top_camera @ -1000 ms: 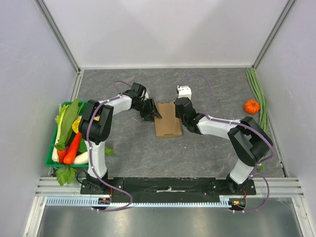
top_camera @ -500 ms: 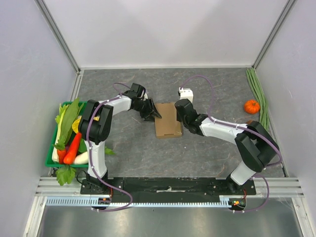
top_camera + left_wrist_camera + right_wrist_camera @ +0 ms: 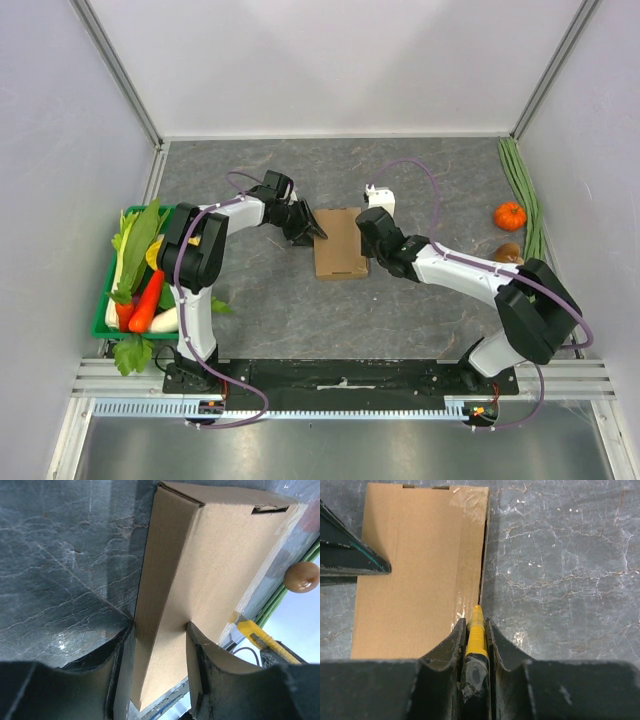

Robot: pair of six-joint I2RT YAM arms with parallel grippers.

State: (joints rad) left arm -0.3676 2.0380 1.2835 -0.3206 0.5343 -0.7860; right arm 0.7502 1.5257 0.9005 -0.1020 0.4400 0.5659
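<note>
Top external view shows a flat cardboard box (image 3: 340, 243) lying on the middle of the bench (image 3: 420, 170), with one arm at each side of it. The left gripper (image 3: 312, 226) is at the left edge of the box. In the left wrist view its jaws stand apart around this edge, one finger low against the side wall and the other on the top face, so they appear to pinch the box and keep it in place. The right gripper (image 3: 368, 240) is at the right edge, and its jaws are pressed on a yellow knife (image 3: 476, 630).

The tip of the knife touches the right seam of the box, where clear tape (image 3: 465, 505) shines along the edge. I judge that the cutting is well under way: the box is held and the blade is set at the seam, but the flap is still closed and flat. The tape towards the far corner looks slit, so the near part of the seam is left to cut.

Well apart on the left stands a green basket (image 3: 100, 325) full of vegetables.
</note>
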